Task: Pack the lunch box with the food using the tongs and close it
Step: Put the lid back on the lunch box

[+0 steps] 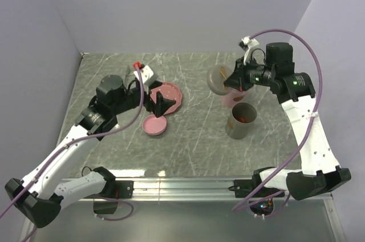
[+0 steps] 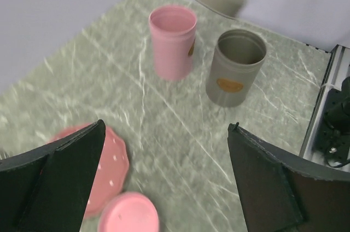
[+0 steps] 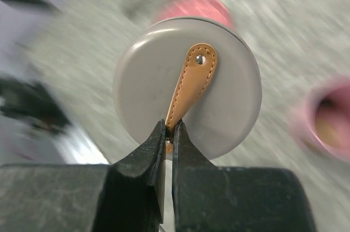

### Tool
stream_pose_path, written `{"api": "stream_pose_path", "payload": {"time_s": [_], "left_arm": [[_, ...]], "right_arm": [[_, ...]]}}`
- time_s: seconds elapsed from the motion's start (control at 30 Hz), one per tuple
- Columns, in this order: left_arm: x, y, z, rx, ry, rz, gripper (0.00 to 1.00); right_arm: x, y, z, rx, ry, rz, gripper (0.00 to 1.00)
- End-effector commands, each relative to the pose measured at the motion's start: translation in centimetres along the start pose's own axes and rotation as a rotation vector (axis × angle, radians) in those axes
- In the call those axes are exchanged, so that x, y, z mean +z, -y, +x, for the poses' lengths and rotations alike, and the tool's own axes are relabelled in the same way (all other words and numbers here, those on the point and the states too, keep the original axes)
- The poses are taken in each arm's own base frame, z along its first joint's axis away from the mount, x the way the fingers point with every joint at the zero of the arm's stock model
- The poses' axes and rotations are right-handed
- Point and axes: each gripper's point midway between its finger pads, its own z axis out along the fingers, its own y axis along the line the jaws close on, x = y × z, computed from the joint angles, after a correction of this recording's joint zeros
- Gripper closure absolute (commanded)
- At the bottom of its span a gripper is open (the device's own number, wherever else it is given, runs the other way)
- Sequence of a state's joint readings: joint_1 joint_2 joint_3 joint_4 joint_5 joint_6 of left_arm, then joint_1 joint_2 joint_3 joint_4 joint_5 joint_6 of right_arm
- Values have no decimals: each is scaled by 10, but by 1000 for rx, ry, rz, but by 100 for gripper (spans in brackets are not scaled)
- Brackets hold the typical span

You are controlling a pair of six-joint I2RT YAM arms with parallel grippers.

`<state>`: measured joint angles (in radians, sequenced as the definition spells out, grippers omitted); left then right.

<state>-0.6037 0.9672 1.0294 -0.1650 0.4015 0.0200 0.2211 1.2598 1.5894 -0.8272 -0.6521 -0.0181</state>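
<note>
on the marbled table (image 1: 194, 133), the step i judge to be in hand is closing the grey tub (image 1: 242, 121). my right gripper (image 3: 169, 133) is pressed together on the tan leather tab (image 3: 192, 81) of the grey lid (image 3: 229, 95). the lid hangs off that tab, lifted and tilted, up near the pink tub (image 2: 173, 48) and not yet over the grey one.

to do it well i should bring the lid directly above the grey rim and level it before lowering. held by a soft tab it can swing, so a slow descent makes sense. i would let go only once the rim seats all round, since a cocked lid would likely jam or tip the tub.

my left gripper (image 2: 165, 133) is spread wide and holds nothing. it hovers above the pink plate (image 2: 109, 166) and the pink lid (image 2: 129, 216), well placed to take that lid afterwards.

both tubs stand upright and open, just beside each other. from above, the grey one shows a red-orange piece of food (image 1: 243, 119) at its bottom. the pink one seems to hold something brownish, too blurred to name. what i can see of the plate is bare. i cannot find the tongs in any view.
</note>
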Motion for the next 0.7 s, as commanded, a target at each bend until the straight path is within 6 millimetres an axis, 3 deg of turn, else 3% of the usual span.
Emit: {"api": "stream_pose_path", "payload": {"time_s": [0.0, 0.23, 0.4, 0.67], "left_arm": [[-6, -12, -3, -152, -71, -51, 1], [-10, -30, 8, -174, -133, -89, 1], [-15, -45, 15, -177, -129, -151, 1], [-10, -58, 34, -271, -187, -171, 1]], "right_arm": [[-40, 35, 42, -194, -193, 206, 100], [-77, 72, 103, -186, -442, 296, 100], [-94, 96, 129, -170, -517, 345, 100], [-77, 106, 151, -158, -506, 336, 100]]}}
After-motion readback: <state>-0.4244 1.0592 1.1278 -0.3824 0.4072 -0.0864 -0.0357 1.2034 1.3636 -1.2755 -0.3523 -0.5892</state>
